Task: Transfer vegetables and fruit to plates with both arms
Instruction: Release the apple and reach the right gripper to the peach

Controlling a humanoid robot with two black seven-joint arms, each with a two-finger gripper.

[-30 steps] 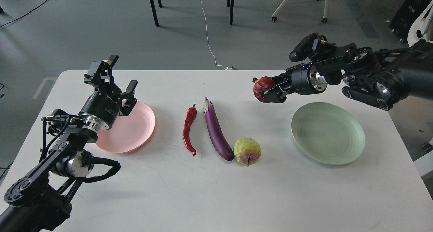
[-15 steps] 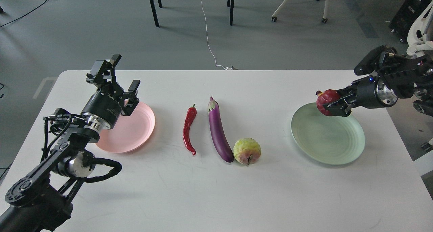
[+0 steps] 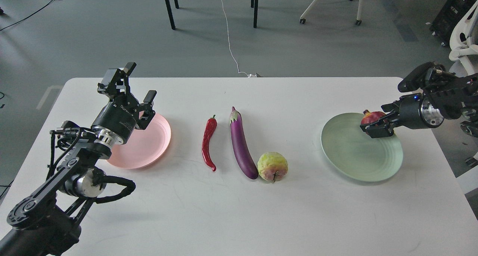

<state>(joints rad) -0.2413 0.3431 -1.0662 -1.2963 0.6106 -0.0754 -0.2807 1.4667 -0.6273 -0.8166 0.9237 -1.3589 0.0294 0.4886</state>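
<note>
My right gripper [image 3: 375, 122] has opened to release the dark red pomegranate [image 3: 371, 116] on the far right part of the mint green plate [image 3: 353, 157]. My left gripper [image 3: 139, 83] is open and empty, held above the far edge of the pale pink plate [image 3: 147, 147]. The red chili pepper [image 3: 208, 142] and the purple eggplant [image 3: 241, 146] lie side by side at the middle of the white table [image 3: 239, 218]. The bumpy yellow-green fruit [image 3: 273, 166] sits touching the eggplant's near end.
The table's far edge runs behind both plates, its right edge just past the green plate. Beyond it are grey floor, a white cable [image 3: 229, 43], black table legs [image 3: 168, 8] and a white chair [image 3: 463, 39] at the right.
My right gripper carried the pomegranate from above the table's middle rightward and down to the green plate. My left gripper shifted only slightly and stayed open.
</note>
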